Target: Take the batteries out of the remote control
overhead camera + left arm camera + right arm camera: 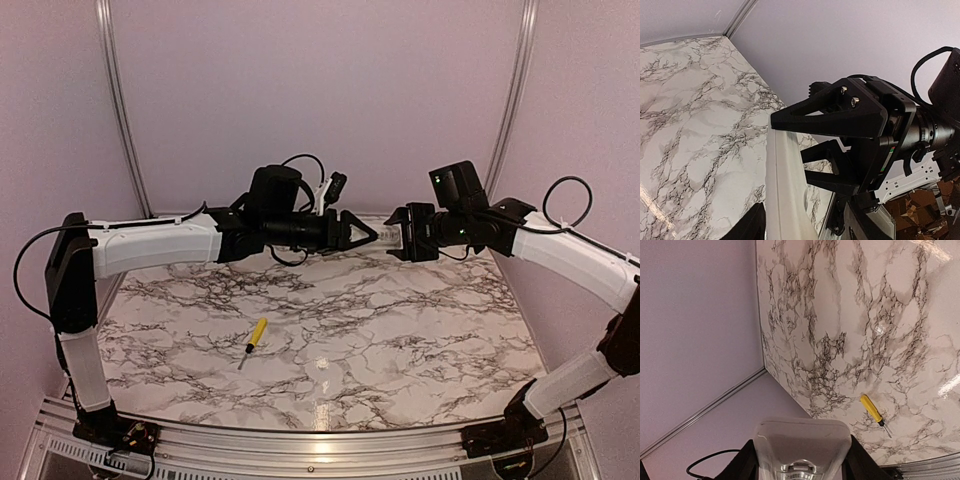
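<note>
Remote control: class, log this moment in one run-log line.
remote control: aloft | right gripper: shut on one end | left gripper: at other end, grip unclear | batteries: unseen

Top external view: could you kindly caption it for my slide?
Right gripper holds the remote in mid-air, left gripper at its other end; a screwdriver lies on the table.

The remote control (pixel 386 237), a small flat white bar, is hanging in the air well above the marble bench (pixel 400 330), lying roughly level and pointing lengthwise between the two pincers. The right pincer (pixel 398 238) is gripping one end of it, with a black finger on either side. The other end is reaching the fingertips of the left pincer (pixel 370 233), though the views are not showing whether those are clamping it.
</note>
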### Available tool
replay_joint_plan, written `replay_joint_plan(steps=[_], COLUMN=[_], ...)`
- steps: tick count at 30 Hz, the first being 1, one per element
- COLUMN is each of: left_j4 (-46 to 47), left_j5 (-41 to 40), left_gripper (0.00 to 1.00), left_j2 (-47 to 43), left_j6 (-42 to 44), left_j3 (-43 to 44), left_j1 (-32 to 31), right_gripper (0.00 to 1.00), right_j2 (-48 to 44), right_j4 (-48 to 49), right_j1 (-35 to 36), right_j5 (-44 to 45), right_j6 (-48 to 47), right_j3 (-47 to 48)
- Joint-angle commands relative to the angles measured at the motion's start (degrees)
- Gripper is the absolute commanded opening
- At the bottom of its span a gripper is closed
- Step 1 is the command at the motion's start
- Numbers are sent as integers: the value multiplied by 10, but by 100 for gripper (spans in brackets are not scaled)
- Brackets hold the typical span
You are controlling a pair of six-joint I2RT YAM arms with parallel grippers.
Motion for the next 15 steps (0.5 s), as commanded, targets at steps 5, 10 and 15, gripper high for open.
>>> replay_joint_plan(steps=[5,10,15], left_j4=[-21,-31,-37], left_j5=[12,8,7], left_gripper=[56,51,43], left_j2=[15,18,22], left_j6=[19,28,34], left_j3=[16,26,37], left_j1=[-3,-3,-3], right_gripper=[0,0,0], right_j2=[-7,-9,-6], right_j4=[5,0,-4], right_j1=[-2,-2,-2], right_j5=[-1,1,-2], right_j6=[-7,-10,-15], right_j3=[15,17,21])
